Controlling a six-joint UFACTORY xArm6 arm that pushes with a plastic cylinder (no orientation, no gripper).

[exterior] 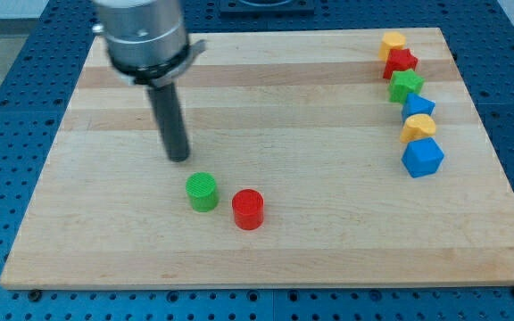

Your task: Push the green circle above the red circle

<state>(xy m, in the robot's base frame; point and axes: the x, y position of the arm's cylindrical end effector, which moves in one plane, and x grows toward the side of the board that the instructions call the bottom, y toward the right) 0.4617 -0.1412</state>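
The green circle (pixel 203 191) stands on the wooden board (pixel 105 232), left of centre and toward the view's bottom. The red circle (pixel 248 209) stands just to its right and slightly lower, a small gap between them. My tip (pixel 178 158) is moving low over the board just above and a little left of the green circle, not touching it. The dark rod rises from the tip to the arm's grey housing at the view's top left.
A column of blocks runs down the board's right side: a yellow block (pixel 393 42), a red star (pixel 402 61), a green star (pixel 406 86), a blue block (pixel 418 108), a yellow block (pixel 418 128) and a blue cube-like block (pixel 422 158).
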